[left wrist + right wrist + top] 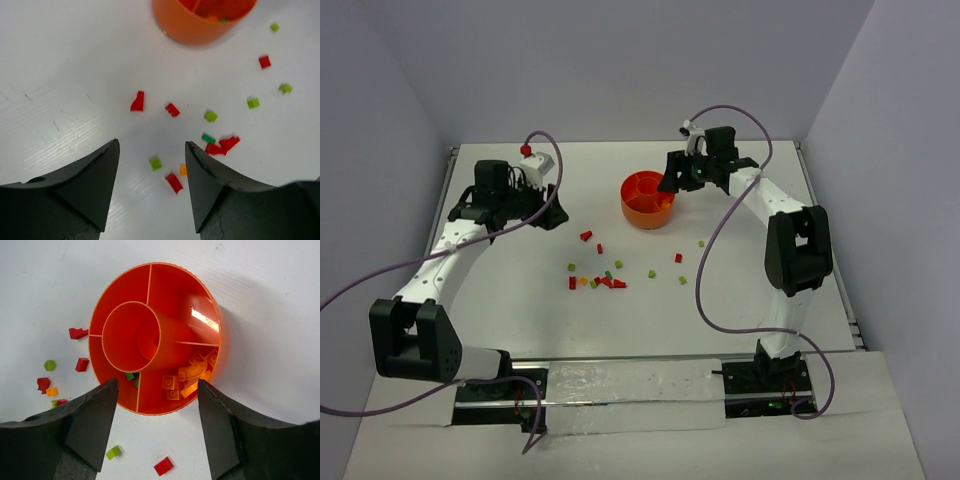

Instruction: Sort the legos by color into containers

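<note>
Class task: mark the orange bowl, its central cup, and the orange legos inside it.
orange bowl (175,290), right wrist view, bare upper-right compartment.
central cup (131,335), right wrist view, inner wall.
orange legos (190,375), right wrist view, middle of pile.

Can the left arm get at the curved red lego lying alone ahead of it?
Probably yes. The left gripper is open, and the curved red lego lies on bare table ahead of its fingertips, with nothing between; the orange bowl stands farther back.

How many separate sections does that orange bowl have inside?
5. One round centre cup, plus four outer sections of the orange bowl: upper left, upper right, lower right with orange bricks, lower left with green bits partly hidden behind the cup.
</note>
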Robot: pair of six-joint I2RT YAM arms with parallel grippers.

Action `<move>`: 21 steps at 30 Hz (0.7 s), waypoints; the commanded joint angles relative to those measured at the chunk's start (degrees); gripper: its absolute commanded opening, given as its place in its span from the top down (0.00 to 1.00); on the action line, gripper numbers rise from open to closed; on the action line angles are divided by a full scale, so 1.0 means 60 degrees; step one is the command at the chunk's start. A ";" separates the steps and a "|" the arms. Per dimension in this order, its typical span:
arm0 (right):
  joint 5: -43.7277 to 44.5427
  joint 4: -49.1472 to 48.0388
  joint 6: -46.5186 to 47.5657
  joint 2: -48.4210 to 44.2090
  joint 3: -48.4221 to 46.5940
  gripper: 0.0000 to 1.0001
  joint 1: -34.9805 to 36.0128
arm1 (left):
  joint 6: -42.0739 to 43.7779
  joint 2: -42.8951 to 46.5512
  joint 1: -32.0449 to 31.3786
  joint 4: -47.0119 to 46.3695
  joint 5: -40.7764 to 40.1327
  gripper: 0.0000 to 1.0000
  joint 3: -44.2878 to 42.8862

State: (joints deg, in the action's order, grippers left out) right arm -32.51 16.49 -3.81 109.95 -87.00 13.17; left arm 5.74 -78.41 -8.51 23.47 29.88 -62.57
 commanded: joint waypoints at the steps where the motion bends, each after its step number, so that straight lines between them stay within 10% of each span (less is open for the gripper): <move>1: -0.0147 -0.0216 -0.0236 -0.1152 -0.0113 0.24 -0.0111 | 0.2703 0.0394 -0.0202 0.1507 0.0937 0.37 0.0399; 10: -0.0017 0.0227 -0.0241 -0.2352 0.0401 0.08 -0.0324 | 0.5764 0.0411 -0.2509 0.1258 0.0084 0.41 0.2657; 21: 0.0072 0.0549 0.0019 -0.2931 0.0952 0.07 -0.0540 | 0.9229 -0.1198 -0.2523 0.0834 0.1115 0.43 0.2485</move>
State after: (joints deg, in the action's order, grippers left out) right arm -32.32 19.15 -4.60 95.70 -82.42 10.30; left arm 52.05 -82.90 -23.83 30.63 33.20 -43.59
